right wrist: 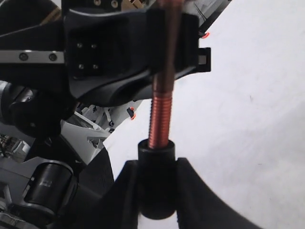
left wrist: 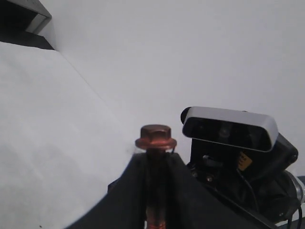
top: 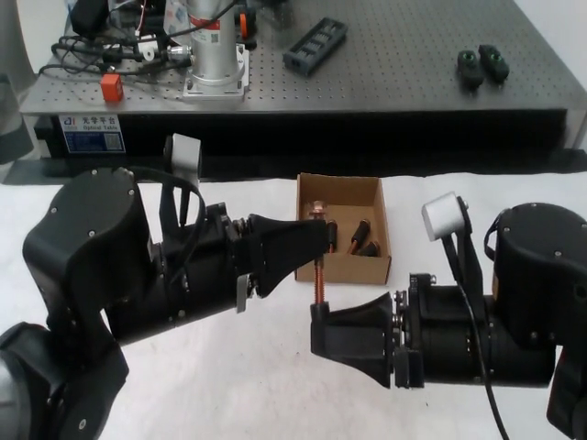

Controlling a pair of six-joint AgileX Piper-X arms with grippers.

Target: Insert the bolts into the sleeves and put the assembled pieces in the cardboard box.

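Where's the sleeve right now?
The sleeve is clamped in the right gripper, under the left gripper's bolt, in high view just camera-side of the cardboard box.

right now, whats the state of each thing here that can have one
bolt, upright, threaded tip just entering the sleeve, mostly still out
sleeve, upright, mouth up
left claw, shut on the bolt below its head
right claw, shut on the sleeve
cardboard box, open, a few pieces inside
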